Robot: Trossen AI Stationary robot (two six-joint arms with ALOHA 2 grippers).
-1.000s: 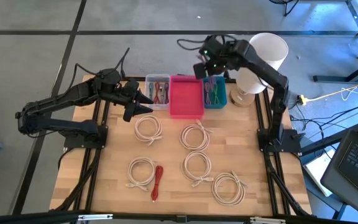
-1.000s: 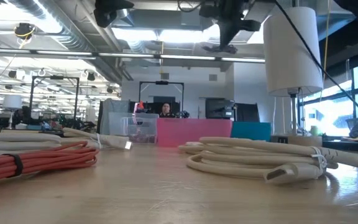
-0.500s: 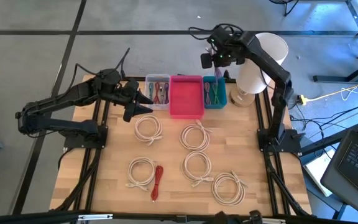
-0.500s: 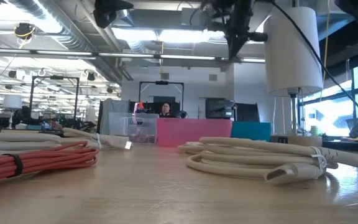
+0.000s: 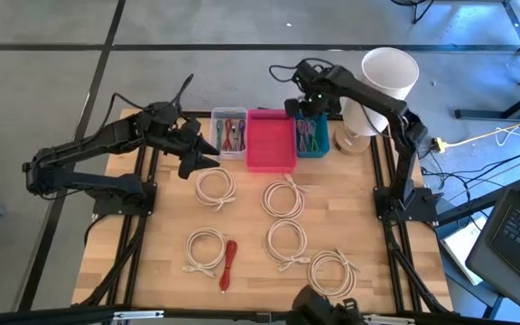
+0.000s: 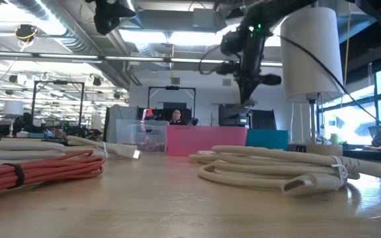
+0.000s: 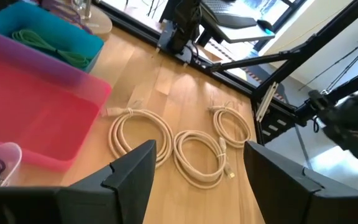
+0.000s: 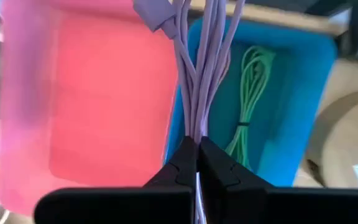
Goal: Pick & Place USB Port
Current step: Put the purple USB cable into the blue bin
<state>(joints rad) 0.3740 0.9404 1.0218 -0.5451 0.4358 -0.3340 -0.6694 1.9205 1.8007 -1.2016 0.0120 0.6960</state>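
Note:
My right gripper is shut on a bundled purple USB cable. It hovers above the blue bin at the table's far side and points down in the low view. A green cable lies in that bin. The pink bin stands beside it. My left gripper is open and holds nothing, up above the table's left part near the clear bin. My right gripper pinches several strands of the purple cable bundle between its two fingers, coming from above and pointing down. The bundle sticks out past the fingers toward the table's far side, its connector end farthest out, over the wall between the pink and blue bins. Whether it touches a bin, I cannot tell.
Several coiled white cables and a red cable lie on the wooden table's middle and near part. A white lamp stands at the far right, close to my right arm. The clear bin holds red and other cables.
My right gripper has come down toward the blue bin with the purple cable held in its fingertips, after swinging a little over the bins. It has turned about its own axis on the way.

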